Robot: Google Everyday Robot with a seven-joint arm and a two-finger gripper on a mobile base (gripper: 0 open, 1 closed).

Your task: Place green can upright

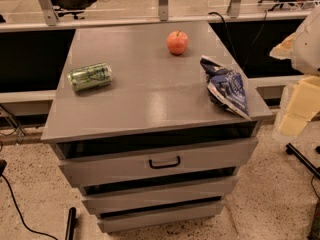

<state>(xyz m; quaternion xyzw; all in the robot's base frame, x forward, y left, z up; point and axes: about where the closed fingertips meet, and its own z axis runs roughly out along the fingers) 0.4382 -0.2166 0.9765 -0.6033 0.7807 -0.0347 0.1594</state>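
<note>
Toward the left edge of the smooth grey counter (150, 101), the cylindrical metallic green can (90, 77) is lying on its side; the pale, blocky gripper (299, 106) is hanging beyond the right edge; I cannot tell whether it is open.

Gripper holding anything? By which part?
Nothing seen held. The gripper hangs at the right edge, off the grey drawer cabinet; the light-green metallic can lies sideways on its top, untouched.
</note>
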